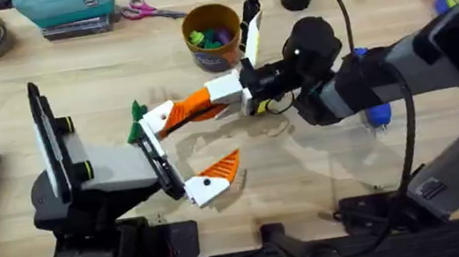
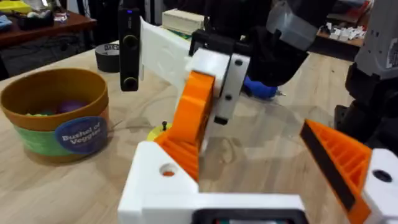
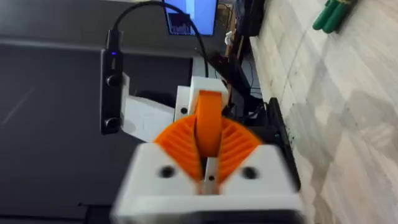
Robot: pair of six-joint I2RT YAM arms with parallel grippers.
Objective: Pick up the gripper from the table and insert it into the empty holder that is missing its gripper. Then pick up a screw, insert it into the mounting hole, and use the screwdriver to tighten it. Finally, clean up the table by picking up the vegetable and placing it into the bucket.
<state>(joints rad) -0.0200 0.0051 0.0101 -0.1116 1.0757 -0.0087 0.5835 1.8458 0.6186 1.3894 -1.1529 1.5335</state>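
Orange ribbed wedge, the gripper (image 1: 193,105), pinched in my right gripper (image 1: 227,93), lower end set in the white holder finger (image 1: 155,116) of my wide-open left gripper (image 1: 181,152).

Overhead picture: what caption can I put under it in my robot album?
Right pincer presses the orange gripper onto the left arm's holder, beside the bucket.

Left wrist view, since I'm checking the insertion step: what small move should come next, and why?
Probably open the right claw and back off, leaving the orange wedge in the white holder. The right claw is shut on the wedge. The wedge's lower end sits in the holder, lined up with it.
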